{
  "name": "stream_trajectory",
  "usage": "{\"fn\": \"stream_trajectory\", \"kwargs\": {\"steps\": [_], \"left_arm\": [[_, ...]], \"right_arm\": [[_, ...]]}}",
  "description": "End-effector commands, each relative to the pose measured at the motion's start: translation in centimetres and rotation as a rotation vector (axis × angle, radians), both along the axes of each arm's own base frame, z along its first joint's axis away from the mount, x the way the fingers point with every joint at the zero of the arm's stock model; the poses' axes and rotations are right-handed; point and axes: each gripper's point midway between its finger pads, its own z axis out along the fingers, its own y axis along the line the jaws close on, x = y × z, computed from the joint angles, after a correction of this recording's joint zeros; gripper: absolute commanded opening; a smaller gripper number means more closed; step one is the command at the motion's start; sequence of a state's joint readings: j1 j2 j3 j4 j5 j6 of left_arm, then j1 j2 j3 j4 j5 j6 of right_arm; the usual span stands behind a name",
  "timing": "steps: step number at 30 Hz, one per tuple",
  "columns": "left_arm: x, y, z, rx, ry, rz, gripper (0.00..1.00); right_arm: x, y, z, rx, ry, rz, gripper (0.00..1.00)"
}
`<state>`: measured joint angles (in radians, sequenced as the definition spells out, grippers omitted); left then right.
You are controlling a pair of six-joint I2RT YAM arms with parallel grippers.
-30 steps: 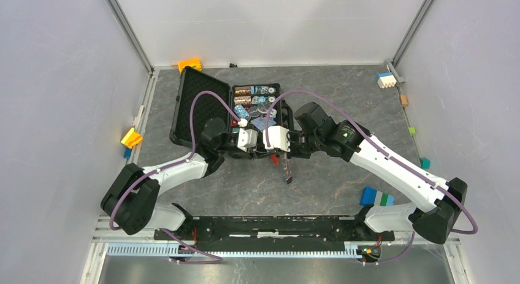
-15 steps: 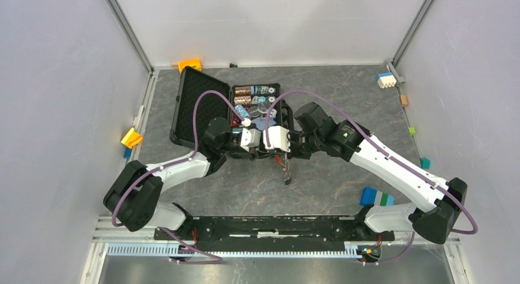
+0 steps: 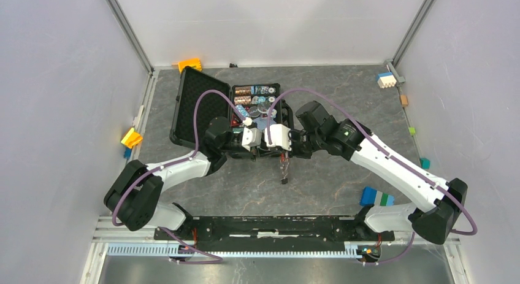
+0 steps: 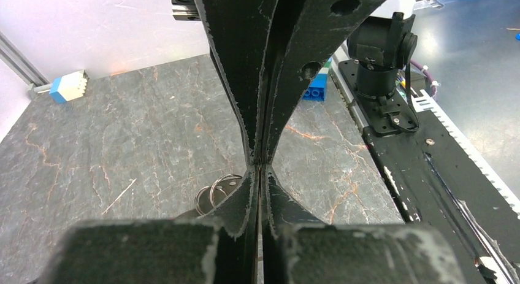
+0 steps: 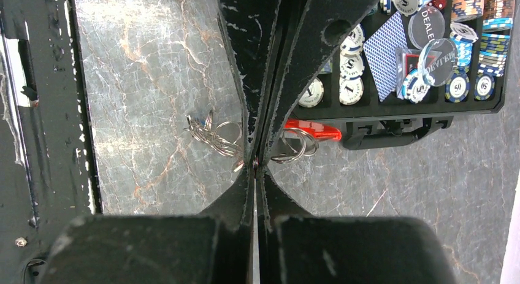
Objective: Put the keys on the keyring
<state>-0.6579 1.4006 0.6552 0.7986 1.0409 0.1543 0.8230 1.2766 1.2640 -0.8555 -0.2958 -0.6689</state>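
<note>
Both grippers hang fingertip to fingertip just in front of the open case. My left gripper (image 3: 257,148) (image 4: 260,167) and right gripper (image 3: 273,150) (image 5: 254,164) are both shut, and their tips meet on the keyring's bundle of thin silvery rings. In the right wrist view one ring (image 5: 294,146) with the long red tag (image 5: 313,131) sticks out on the case side. A cluster of linked rings (image 5: 214,135) sticks out on the other side. From above this cluster hangs as a short strand (image 3: 283,170). Two rings (image 4: 214,191) peek past my left finger. The keys' coloured heads do not show.
An open black case (image 3: 184,112) holding poker chips and cards lies right behind the grippers. A blue block (image 3: 371,196) lies near the right arm's base. Small blocks sit at the edges: orange (image 3: 191,64), yellow (image 3: 131,137), white and blue (image 3: 385,80). A black rail (image 3: 270,226) runs along the near edge.
The left gripper has closed in on the right one. The hanging strand has shifted slightly left and up. The red piece under the right gripper still shows from above.
</note>
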Motion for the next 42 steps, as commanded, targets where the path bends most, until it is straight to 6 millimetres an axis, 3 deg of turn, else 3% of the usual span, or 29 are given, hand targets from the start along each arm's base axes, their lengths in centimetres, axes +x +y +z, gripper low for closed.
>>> {"fn": "stream_trajectory", "kwargs": {"steps": [1,3,8,11,22,34,42], "left_arm": [[0.5,-0.4,0.8,-0.015,0.007,0.032,0.02],[0.4,-0.2,1.3,-0.036,0.022,0.04,0.02],[-0.6,0.0,3.4,-0.108,0.067,0.017,0.02],[-1.3,0.2,4.5,-0.149,0.077,-0.007,0.02],[-2.1,0.6,6.3,-0.236,0.125,-0.023,0.02],[-1.1,0.5,6.1,-0.26,0.182,0.035,0.02],[-1.2,0.5,6.2,-0.261,0.184,0.028,0.02]], "right_arm": [[0.6,1.0,2.8,0.112,-0.046,0.001,0.0],[0.7,0.7,2.7,0.124,-0.04,-0.007,0.01],[0.2,0.3,2.6,0.176,-0.002,0.005,0.28],[-0.2,-0.3,2.2,0.195,0.011,0.015,0.35],[-2.7,-0.8,2.9,0.364,0.102,0.123,0.49],[-2.9,0.2,2.9,0.435,0.186,0.134,0.56],[-1.8,0.4,2.2,0.43,0.184,0.086,0.4]]}}
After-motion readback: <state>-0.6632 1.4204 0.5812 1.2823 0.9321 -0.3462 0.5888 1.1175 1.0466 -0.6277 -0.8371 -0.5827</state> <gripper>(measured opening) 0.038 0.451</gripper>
